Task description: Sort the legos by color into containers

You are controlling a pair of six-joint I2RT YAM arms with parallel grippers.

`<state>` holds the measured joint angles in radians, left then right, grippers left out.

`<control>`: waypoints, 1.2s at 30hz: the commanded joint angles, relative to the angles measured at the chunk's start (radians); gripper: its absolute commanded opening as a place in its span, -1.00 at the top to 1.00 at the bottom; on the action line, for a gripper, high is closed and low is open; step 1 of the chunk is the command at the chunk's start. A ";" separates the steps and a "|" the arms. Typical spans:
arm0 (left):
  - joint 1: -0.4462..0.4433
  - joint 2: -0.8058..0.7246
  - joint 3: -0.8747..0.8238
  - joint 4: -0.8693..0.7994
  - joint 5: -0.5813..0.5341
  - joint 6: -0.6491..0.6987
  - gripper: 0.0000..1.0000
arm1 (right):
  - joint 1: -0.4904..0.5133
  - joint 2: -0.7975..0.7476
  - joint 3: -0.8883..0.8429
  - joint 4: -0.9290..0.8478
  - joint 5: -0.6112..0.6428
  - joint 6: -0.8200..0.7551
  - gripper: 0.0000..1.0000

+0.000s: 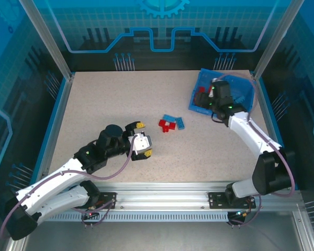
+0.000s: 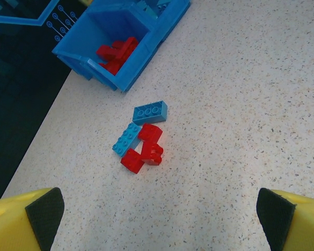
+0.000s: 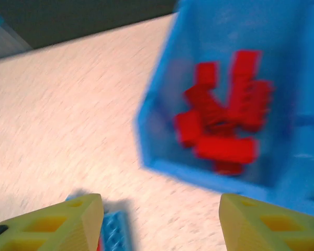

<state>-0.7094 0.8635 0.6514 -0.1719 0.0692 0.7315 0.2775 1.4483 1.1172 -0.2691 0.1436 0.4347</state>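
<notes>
Left wrist view: my left gripper (image 2: 159, 209) is spread wide and empty, near loose bricks (image 2: 146, 133). My right gripper (image 3: 159, 222) is spread and empty beside the tray (image 3: 159, 94), which holds red bricks (image 3: 222, 125).

Loose legos (image 1: 170, 123) clustered at centre of table (image 1: 94, 104), left of and before tray (image 2: 152, 49); more legos (image 2: 118, 52) in its left compartment.

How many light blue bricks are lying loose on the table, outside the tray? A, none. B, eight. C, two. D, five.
C: the left wrist view shows two light blue bricks on the table, beside a small cluster of red bricks and apart from the tray.
</notes>
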 commanded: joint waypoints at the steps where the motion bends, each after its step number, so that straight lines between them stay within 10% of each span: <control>1: 0.008 0.003 0.014 0.032 0.034 -0.023 -0.97 | 0.115 0.087 -0.016 -0.023 -0.083 -0.089 -0.24; 17: 0.008 -0.003 0.018 0.002 0.076 -0.007 -0.97 | 0.192 0.480 0.116 -0.041 -0.033 -0.152 -0.25; 24: 0.009 -0.001 0.017 0.002 0.076 -0.006 -0.97 | 0.201 0.497 0.099 -0.049 0.053 -0.126 0.01; 36: 0.009 0.002 0.016 0.002 0.079 -0.006 -0.97 | 0.199 0.351 0.054 -0.068 -0.006 -0.110 -0.12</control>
<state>-0.7086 0.8650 0.6514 -0.1726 0.1139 0.7322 0.4725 1.8580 1.1843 -0.3054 0.1532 0.3134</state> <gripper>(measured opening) 0.988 0.552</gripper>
